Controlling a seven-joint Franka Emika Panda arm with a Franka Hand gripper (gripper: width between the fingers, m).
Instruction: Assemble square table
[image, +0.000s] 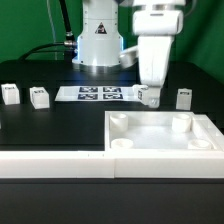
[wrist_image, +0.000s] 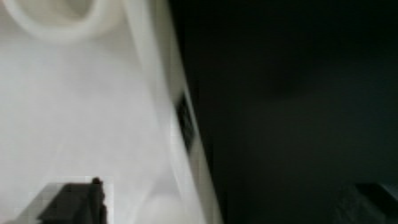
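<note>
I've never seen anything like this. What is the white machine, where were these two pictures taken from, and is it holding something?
The white machine is a robot arm ending in a two-finger gripper. One picture comes from a camera standing off the arm. The other comes from a camera on its wrist, looking past the fingers. On the dark table lie the square table top, small legs and a flat marker board. The fingers stand wide apart over the top's edge, and nothing is held.

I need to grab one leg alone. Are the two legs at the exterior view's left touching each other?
Apart. The exterior view shows a strip of dark surface between the outer leg and the inner leg.
</note>
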